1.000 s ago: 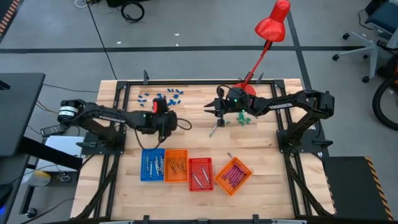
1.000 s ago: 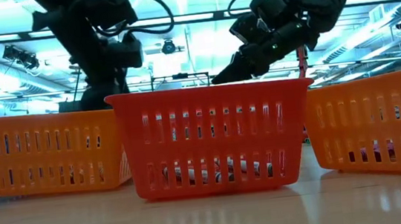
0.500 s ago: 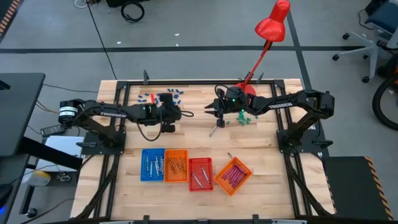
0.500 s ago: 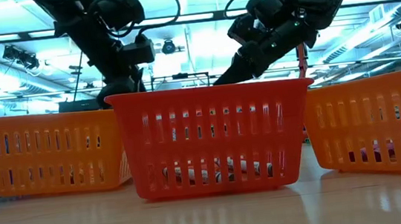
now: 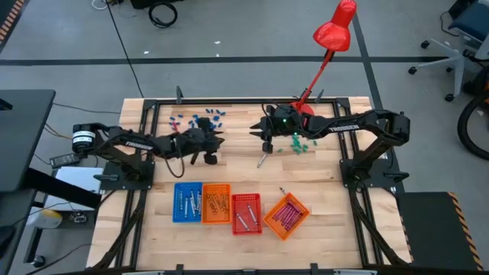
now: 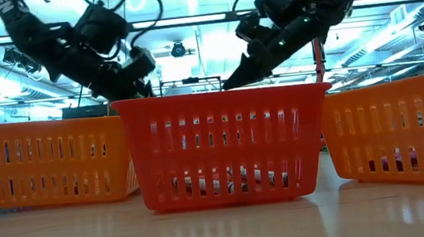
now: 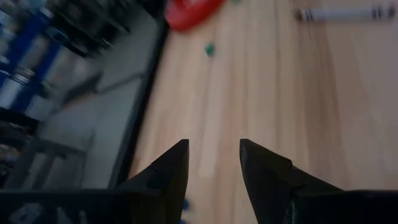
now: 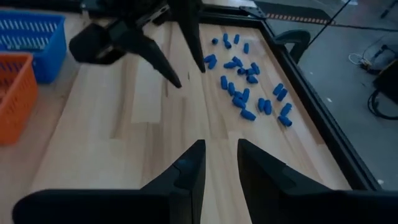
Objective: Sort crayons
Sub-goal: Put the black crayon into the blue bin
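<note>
Near the bottom middle of the high view, four small trays sit in a row on the counter (image 5: 321, 183): a blue tray (image 5: 186, 202), an orange tray (image 5: 215, 204), a red tray (image 5: 245, 213) and a tilted orange tray (image 5: 286, 215). Sorted crayons (image 5: 286, 211) lie inside them. A little higher, one loose crayon (image 5: 261, 160) lies in the middle. Above it, the left gripper (image 5: 218, 142) and right gripper (image 5: 256, 130) hover with jaws apart and nothing in them. I think picking up comes next: one gripper must drop over that crayon and close. Blue bits (image 5: 212, 114) lie farthest, near the top.
</note>
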### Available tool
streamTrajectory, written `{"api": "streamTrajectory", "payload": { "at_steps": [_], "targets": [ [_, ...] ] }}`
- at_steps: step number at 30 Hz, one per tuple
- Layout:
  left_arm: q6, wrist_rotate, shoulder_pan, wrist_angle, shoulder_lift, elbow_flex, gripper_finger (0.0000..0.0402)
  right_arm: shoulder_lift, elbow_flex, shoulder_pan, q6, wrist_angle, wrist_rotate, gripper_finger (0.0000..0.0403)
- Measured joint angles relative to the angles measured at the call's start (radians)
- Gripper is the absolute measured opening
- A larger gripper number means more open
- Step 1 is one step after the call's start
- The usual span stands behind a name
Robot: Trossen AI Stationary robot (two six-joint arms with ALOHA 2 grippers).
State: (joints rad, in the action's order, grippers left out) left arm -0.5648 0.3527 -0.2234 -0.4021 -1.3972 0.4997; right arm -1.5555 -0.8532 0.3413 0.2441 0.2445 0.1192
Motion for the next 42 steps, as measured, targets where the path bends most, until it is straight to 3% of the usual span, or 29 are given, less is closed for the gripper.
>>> {"api": "streamTrajectory", "payload": {
  "at_steps": [6,9,13,18,21,32,42],
  "targets": [
    [-0.002,-0.129,0.0,-0.325,-0.008,-0.088,0.0155,-0.108,-0.092,-0.061,-0.046,-0.052,-0.021,0.0098],
    [0.012,-0.191,0.0,-0.428,-0.008,-0.1,0.0155,-0.15,-0.165,-0.096,-0.055,-0.236,-0.018,0.0098],
    [0.058,-0.201,0.0,-0.486,-0.008,-0.099,0.0155,-0.161,-0.295,-0.132,-0.099,-0.531,-0.072,0.0098],
    [0.148,-0.202,-0.004,-0.501,-0.008,-0.099,0.0155,-0.161,-0.378,-0.172,-0.289,-0.786,-0.095,0.0098],
    [0.208,-0.202,-0.004,-0.499,-0.008,-0.099,0.0155,-0.161,-0.379,-0.187,-0.423,-0.883,-0.038,0.0098],
    [0.237,-0.202,0.048,-0.5,-0.008,-0.099,0.0155,-0.196,-0.379,-0.244,-0.77,-1.087,0.065,0.014],
    [0.215,-0.226,0.06,-0.426,-0.01,-0.099,0.0155,-0.355,-0.477,-0.306,-0.881,-1.293,0.183,0.0154]
  ]
}}
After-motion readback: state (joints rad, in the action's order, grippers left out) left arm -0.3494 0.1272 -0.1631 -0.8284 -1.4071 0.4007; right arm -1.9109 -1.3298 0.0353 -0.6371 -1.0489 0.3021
